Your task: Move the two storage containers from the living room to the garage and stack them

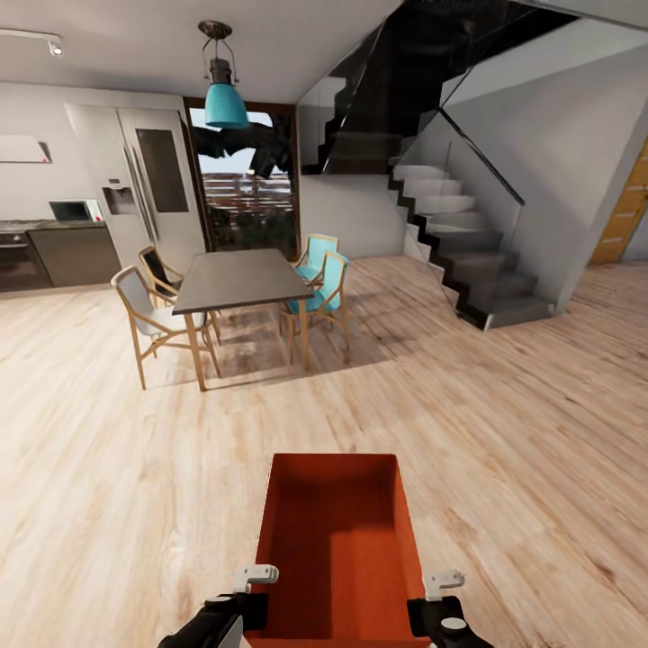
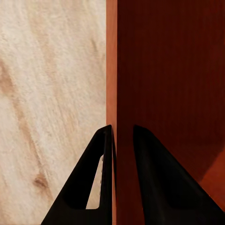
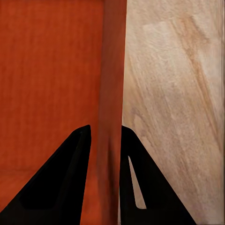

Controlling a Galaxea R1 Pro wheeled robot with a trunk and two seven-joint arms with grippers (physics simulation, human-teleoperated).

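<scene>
Orange-red lidless container (image 1: 335, 540) — thin walls, smooth inside

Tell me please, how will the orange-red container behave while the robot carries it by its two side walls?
The container probably feels light, being lidless and showing nothing inside. Its thin walls may flex a little where the left gripper and right gripper pinch them. With jaws on both long walls it should stay level, though the smooth walls could slip if the jaws loosen.
</scene>
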